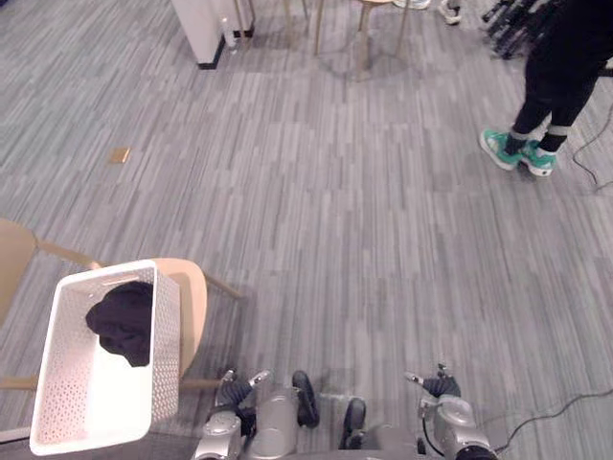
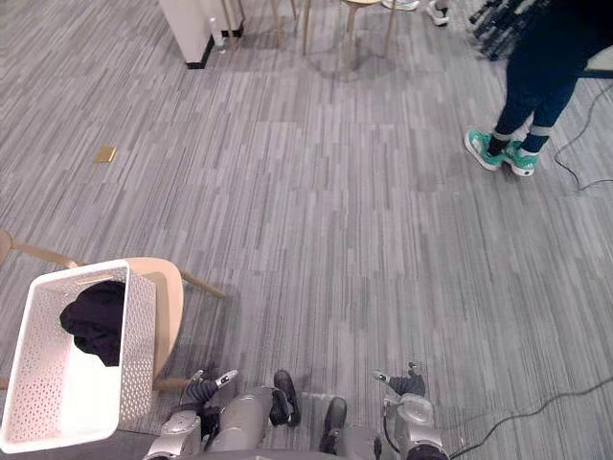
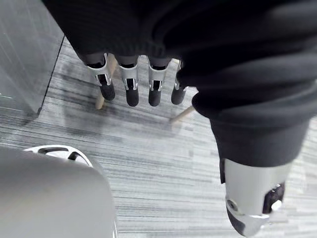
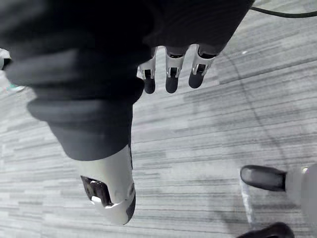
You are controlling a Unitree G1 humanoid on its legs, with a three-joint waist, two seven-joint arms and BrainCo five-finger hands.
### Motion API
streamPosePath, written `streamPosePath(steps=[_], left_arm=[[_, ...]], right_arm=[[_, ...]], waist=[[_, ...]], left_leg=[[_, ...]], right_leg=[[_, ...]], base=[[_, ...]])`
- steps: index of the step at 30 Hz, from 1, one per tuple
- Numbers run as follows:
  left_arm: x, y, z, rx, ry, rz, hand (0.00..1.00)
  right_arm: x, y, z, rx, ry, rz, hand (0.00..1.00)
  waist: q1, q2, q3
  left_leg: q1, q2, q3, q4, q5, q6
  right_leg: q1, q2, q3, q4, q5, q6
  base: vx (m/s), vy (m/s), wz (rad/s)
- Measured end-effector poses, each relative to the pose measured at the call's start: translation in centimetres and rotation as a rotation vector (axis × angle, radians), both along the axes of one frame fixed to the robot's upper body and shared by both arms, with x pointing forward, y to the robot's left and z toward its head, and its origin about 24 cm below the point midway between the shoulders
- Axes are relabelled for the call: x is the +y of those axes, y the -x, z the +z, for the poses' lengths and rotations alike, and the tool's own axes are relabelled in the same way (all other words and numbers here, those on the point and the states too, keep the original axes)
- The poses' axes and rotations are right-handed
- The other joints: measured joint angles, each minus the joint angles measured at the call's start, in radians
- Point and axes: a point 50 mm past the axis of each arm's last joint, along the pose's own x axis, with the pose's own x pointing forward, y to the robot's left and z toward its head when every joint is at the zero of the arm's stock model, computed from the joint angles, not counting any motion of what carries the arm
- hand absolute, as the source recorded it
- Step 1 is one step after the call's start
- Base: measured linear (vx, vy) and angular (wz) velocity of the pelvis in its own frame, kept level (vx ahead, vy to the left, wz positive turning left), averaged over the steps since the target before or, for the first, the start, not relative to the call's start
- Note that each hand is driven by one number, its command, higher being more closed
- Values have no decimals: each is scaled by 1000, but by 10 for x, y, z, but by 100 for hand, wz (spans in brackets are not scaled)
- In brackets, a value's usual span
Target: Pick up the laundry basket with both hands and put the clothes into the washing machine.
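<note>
My left hand [image 1: 233, 387] hangs low at my side, its fingers [image 3: 132, 89] loosely straight and holding nothing. My right hand [image 1: 438, 385] hangs the same way, fingers [image 4: 171, 77] relaxed and empty. The basket [image 1: 165, 335] sits on a chair [image 1: 194, 297] at about 10 o'clock from my left hand, near it but apart. In the basket, dark clothes [image 1: 123, 321] lie heaped at the far end, and the near end shows white bottom. Open floor [image 1: 364, 240] stretches ahead from 11 to 2 o'clock. Far off, a white unit [image 1: 201, 29] and stool legs [image 1: 364, 38] stand around 12 o'clock, and a person [image 1: 560, 67] at 2 o'clock.
</note>
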Motion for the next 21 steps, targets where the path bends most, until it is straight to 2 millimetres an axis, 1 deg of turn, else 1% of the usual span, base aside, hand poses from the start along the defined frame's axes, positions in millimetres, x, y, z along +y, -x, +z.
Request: streamPosePath(steps=[1,2,3,4,5,6,7,8,9,10,11,12,13,14,15,16,17,18,19,20,21], left_arm=[[1,0,0,1,-2,-2,0],[0,-1,0,0,-8,-24,0],[1,-1,1,2,-19,-42,0],[-2,-1,1,4,-12,-40,0],[-3,-2,1,1,-10,-36,0],[-3,-6,3,-16,-13,-17,0],[-4,-9,5,-32,-8,1,0],[-5,-14,8,-52,-6,6,0],[-10,-21,11,-72,0,11,0],[-16,-27,13,-87,13,10,0],[-21,-35,17,-117,29,13,0],[-34,-42,19,-137,61,5,0],[-36,-40,19,-132,65,-15,0],[-33,-39,19,-133,62,1,0],[-32,-40,20,-143,60,16,0],[-33,-40,20,-146,62,15,0],[-33,-40,20,-146,62,13,0],[-31,-36,18,-138,59,18,0],[-31,-34,17,-131,59,19,0],[-32,-31,16,-124,60,14,0],[-32,-25,13,-105,59,11,0]], right_arm=[[0,1,0,2,1,1,0],[1,5,-2,15,-1,2,0],[3,8,-3,23,-7,-1,0],[3,4,-1,2,-6,0,0],[4,3,0,-8,-7,0,0],[6,-1,4,-40,-15,-8,0],[8,-6,7,-72,-19,-9,0],[11,-11,11,-104,-27,-14,0],[10,-15,16,-142,-34,-31,0],[8,-15,17,-157,-37,-47,0],[8,-11,16,-158,-47,-74,0],[1,-8,15,-145,-34,-97,0],[-2,-8,15,-143,-29,-106,0],[-3,-8,16,-147,-26,-121,0],[-4,-8,17,-152,-22,-127,0],[-4,-8,17,-154,-20,-128,0],[-6,-7,18,-159,-15,-133,0],[-7,-9,21,-177,-10,-143,0],[-8,-11,22,-184,-7,-145,0],[-10,-14,24,-198,2,-151,0],[-12,-16,25,-202,8,-153,0]], waist=[[-3,-9,2],[-28,-47,3],[-39,-50,8],[-49,-49,10],[-47,-43,12],[-44,-37,16],[-45,-37,16],[-44,-31,20],[-48,-29,20],[-49,-27,21],[-47,-34,19],[-47,5,37],[-35,17,33],[-6,31,23],[4,38,19],[2,37,19],[5,34,20],[6,20,14],[6,17,6],[4,12,-6],[6,13,-18]], left_leg=[[27,-15,-14,-15,-12,2],[77,-63,-86,-23,-32,25],[101,-87,-144,-19,-47,37],[136,-93,-227,-20,-53,37],[145,-93,-255,-21,-52,37],[158,-94,-317,-17,-52,37],[162,-97,-374,-9,-53,37],[156,-100,-434,3,-54,35],[136,-105,-516,40,-63,18],[115,-111,-565,76,-75,-1],[81,-130,-616,140,-104,-52],[69,-120,-662,201,-161,-127],[50,-96,-670,204,-163,-128],[42,-75,-668,186,-140,-163],[38,-50,-656,149,-95,-178],[38,-43,-646,134,-78,-179],[35,-13,-581,107,-60,-193],[19,32,-398,78,-55,-198],[13,51,-314,70,-50,-188],[9,86,-153,43,-29,-149],[16,116,3,5,9,-107]], right_leg=[[-45,-32,4,136,7,1],[-138,-111,11,428,77,7],[-186,-138,34,540,49,-6],[-212,-149,46,556,-9,-29],[-224,-145,46,537,-23,-32],[-238,-139,63,462,-39,-49],[-249,-126,99,382,-56,-52],[-266,-97,164,303,-63,-56],[-277,-55,268,198,-60,-51],[-275,-28,348,122,-51,-36],[-248,-21,439,4,-18,-6],[-215,-29,382,-10,21,-14],[-205,-26,337,-1,10,-25],[-193,-28,283,9,-1,-37],[-147,-42,190,-18,-8,-49],[-119,-51,150,-37,-12,-55],[-66,-65,71,-76,-14,-59],[-22,-84,-7,-118,-18,-68],[-11,-95,-37,-131,-19,-70],[7,-109,-84,-152,-19,-71],[22,-119,-127,-169,-19,-70]], base=[[431,150,119],[376,55,156],[618,-15,227],[519,-46,183],[590,-81,188],[357,-85,156],[416,-155,188],[393,-232,206],[380,-263,211],[369,-330,250],[364,-383,270],[340,-388,246],[287,-352,188],[221,-323,160],[253,-395,165],[218,-387,207],[161,-305,215],[93,-178,200],[63,-86,170],[59,-29,137],[95,54,164]])
